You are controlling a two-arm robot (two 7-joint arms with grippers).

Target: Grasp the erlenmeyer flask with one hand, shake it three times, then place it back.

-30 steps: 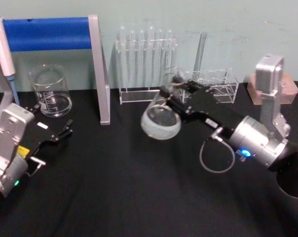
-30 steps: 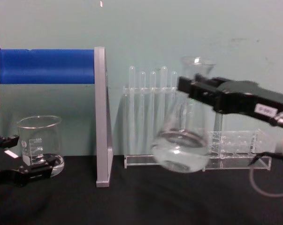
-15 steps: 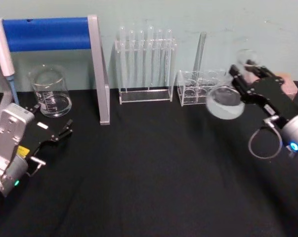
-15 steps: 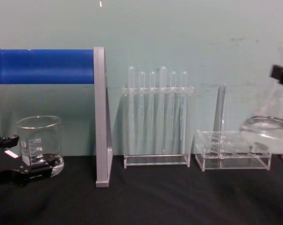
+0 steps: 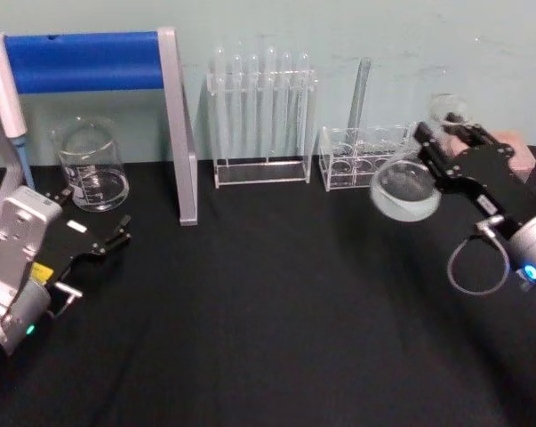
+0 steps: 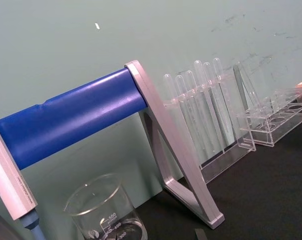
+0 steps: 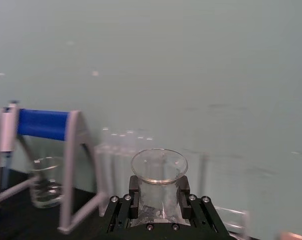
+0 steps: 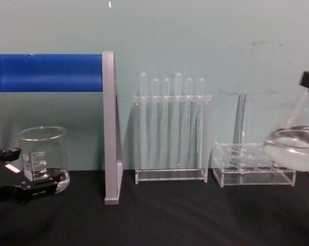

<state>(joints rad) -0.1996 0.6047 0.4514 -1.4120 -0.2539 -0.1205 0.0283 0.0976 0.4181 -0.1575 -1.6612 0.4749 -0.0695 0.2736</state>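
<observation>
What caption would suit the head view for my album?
Right black pincer holds a clear glass conical flask aloft by its neck; left pincer sits open beside a cylindrical glass beaker.

Soft, even light; the pale wall [image 8: 195, 31] is bright, the black desk [image 5: 268, 338] dark and matte. A soft shadow lies under the blue bar [image 8: 49, 73]; small glints mark the beaker [image 8: 43, 154].

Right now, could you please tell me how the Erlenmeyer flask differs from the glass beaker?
The erlenmeyer flask is conical with a narrow neck; the beaker is a straight-walled cylinder. The flask is held tilted above the table at the right, the right gripper shut on its neck; the beaker stands upright on the table at the left, near the parked, open left gripper. Both are clear glass.
</observation>
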